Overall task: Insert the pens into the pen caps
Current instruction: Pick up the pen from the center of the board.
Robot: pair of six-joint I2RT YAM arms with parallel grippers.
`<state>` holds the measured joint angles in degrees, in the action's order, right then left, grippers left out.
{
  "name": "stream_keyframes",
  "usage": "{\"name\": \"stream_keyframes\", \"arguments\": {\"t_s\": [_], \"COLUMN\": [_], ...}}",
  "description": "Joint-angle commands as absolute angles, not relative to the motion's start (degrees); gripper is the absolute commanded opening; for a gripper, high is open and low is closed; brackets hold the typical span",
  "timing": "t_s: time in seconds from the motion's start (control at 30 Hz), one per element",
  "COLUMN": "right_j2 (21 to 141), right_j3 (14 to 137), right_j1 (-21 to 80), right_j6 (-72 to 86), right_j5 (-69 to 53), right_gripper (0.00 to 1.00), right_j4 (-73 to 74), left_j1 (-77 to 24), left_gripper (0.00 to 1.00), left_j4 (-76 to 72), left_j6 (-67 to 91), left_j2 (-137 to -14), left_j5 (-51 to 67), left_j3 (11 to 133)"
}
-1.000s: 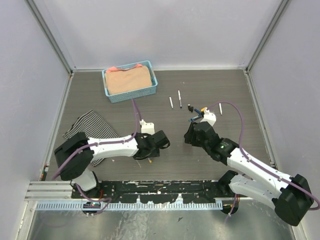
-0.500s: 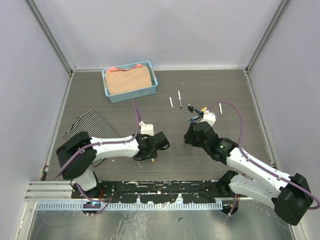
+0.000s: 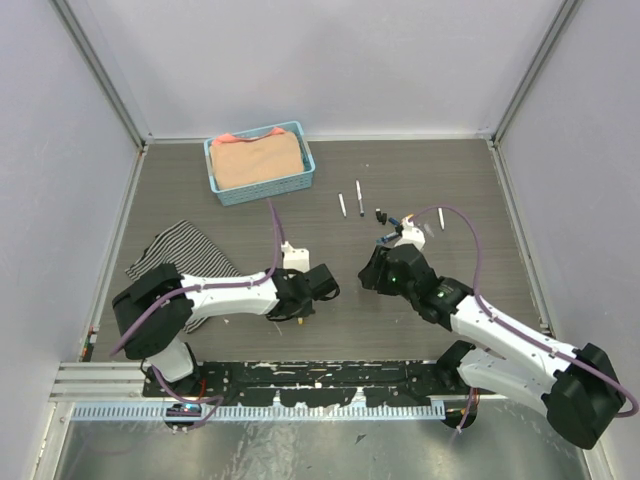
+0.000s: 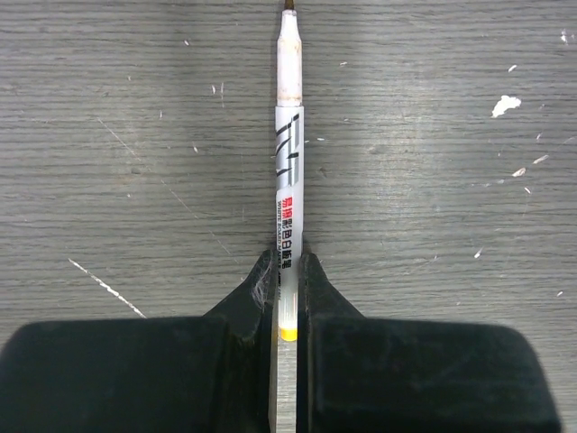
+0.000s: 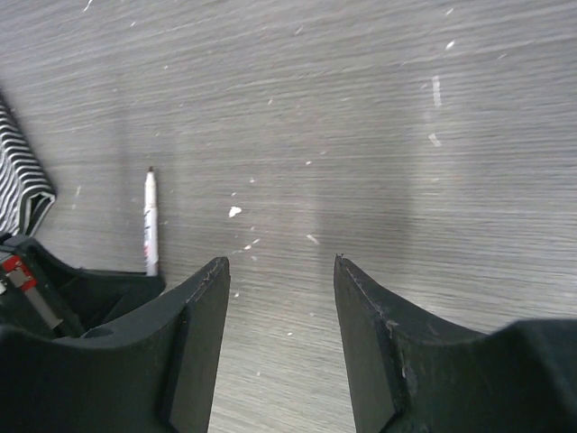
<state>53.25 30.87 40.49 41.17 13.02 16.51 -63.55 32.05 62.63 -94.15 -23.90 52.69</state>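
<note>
A white pen (image 4: 288,194) is clamped at its rear end between the narrowed fingers of the left gripper (image 4: 287,271).
The right gripper (image 5: 281,271) is held spread wide and empty above the grey table (image 5: 406,108).

We see a white, yellow-banded pen (image 4: 288,162), a blue basket (image 3: 268,192) of seemingly peach fabric (image 3: 258,160), and a black-and-white striped cloth (image 3: 185,252).

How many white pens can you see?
4 pens: one pinched in the left claw, two side by side mid-table, one farther right. More may hide under the right arm.
</note>
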Motion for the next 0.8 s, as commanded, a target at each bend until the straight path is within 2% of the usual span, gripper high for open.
{"name": "stream_keyframes", "arguments": {"t_s": [0.0,0.27,0.77], "right_j2": [54.8,55.0,56.5], "right_j3": [27.4,18.9,17.7], "right_j1": [39.8,39.0,38.3], "right_j6": [46.4,58.2,58.8], "right_j5": [3.6,-4.1,-9.6], "right_gripper": [0.56,0.56,0.57], "right_j4": [4.6,-13.9,-20.5], "left_j1": [-64.3,-67.9,-70.2], "left_gripper": [0.04,0.03,0.05], "left_j4": [31.0,25.7,17.7], "left_j6": [57.6,49.1,43.1], "left_j2": [-94.4,-88.4,-82.7], "left_j5": [-24.8,-25.9,-22.7], "left_j3": [51.4,52.0,51.0]}}
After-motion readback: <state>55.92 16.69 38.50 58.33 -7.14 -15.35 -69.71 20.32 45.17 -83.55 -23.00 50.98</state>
